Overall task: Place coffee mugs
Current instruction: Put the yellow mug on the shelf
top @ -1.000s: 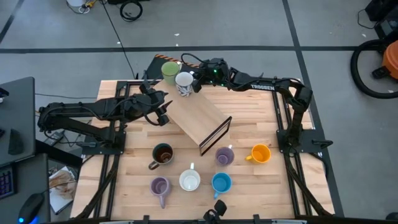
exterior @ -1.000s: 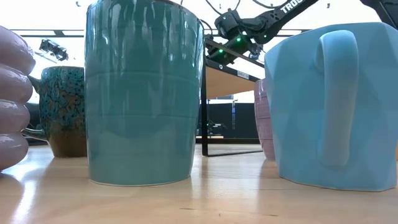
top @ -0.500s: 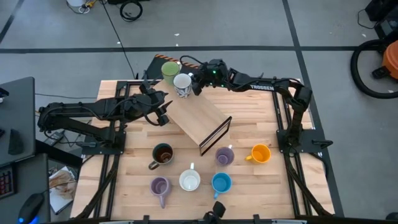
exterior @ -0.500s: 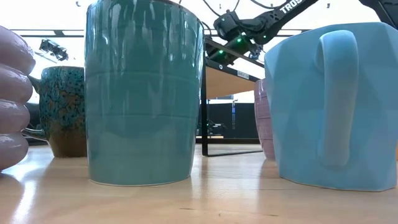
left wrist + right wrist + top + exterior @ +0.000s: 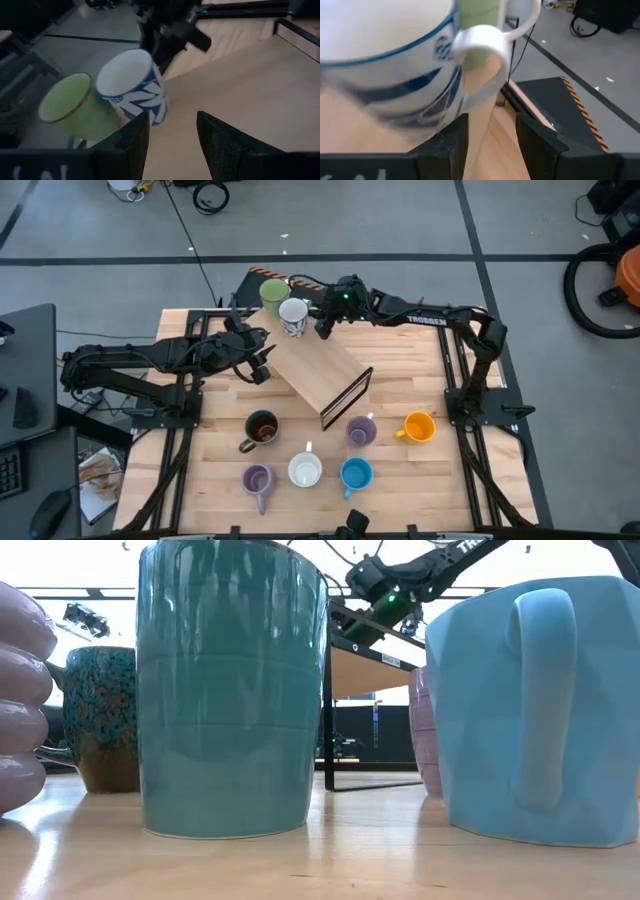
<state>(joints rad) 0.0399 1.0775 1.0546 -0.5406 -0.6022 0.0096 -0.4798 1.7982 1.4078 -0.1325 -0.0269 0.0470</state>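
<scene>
White patterned mug [image 5: 294,315] empty, beside green mug [image 5: 273,293].

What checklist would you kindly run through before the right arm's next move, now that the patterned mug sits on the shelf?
1. Patterned mug upright on the wooden shelf, beside the green mug: ok.
2. Right pincer released from the mug: ok, fingers apart, handle just ahead in the wrist view.
3. Full clearance from the handle for retreat: cannot tell.
4. Left pincer open, waiting by the shelf, off the mugs: ok.
5. Six mugs left on the table, such as the orange mug: ok, all upright.
</scene>
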